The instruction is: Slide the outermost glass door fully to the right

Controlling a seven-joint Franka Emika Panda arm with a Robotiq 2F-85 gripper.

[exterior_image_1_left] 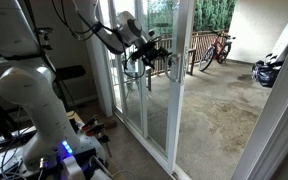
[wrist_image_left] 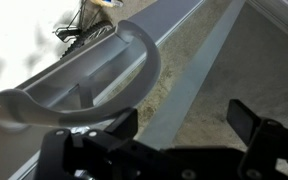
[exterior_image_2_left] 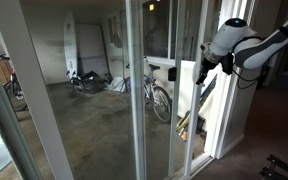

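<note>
You appear to be on the approach. Your gripper [wrist_image_left: 184,120] stands wide open and empty, just short of the loop handle [wrist_image_left: 84,75] on the outermost glass door [exterior_image_1_left: 179,100]. Part of a desk shows. Next: advance, clamp the handle, draw it right.

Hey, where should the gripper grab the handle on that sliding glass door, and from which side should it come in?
Take the grey loop handle at mid-span, where its curve stands proud of the white frame and leaves a gap for one finger. Probably best to come head-on to the door face, jaws across the bar. The open gripper sits beside the handle, not yet around it.
</note>
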